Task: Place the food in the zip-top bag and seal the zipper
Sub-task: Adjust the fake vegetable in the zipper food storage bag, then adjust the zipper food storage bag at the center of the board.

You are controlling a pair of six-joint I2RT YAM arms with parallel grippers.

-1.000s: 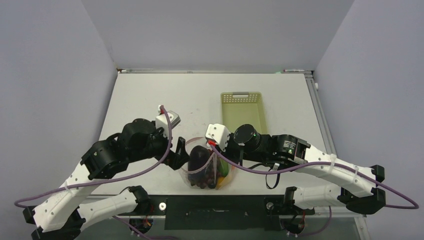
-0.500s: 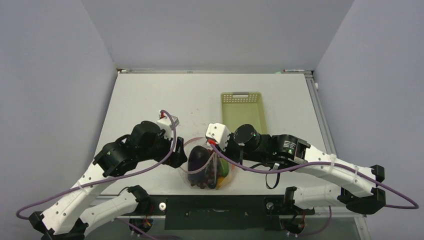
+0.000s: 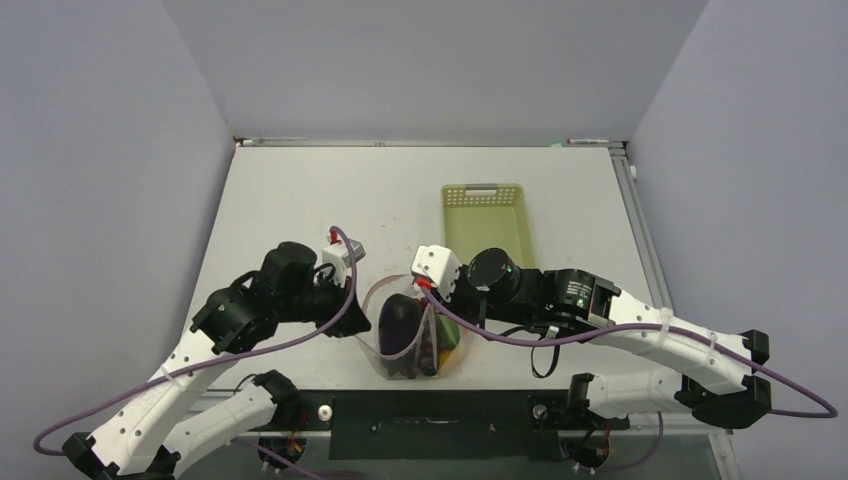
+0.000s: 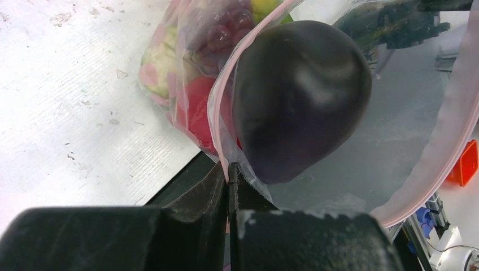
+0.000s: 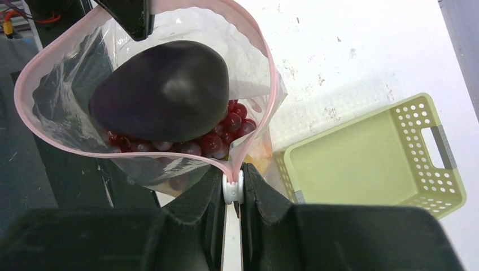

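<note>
The left arm (image 3: 170, 375) and right arm (image 3: 660, 335) pair white shells with black joints (rounded, drum-like), trailing purple cables (image 3: 520, 343).

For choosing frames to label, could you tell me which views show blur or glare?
Top external: even light, sharp. Left wrist: near jaws blurred, table washed out, soft sheen on the eggplant. Right wrist: jaws soft, eggplant and zipper crisp.

Clear zip-top bag (image 5: 251, 79) gapes open, pink zipper (image 5: 270, 62) unsealed; purple eggplant (image 5: 161, 90) atop what look like grapes (image 5: 229, 127).
</note>
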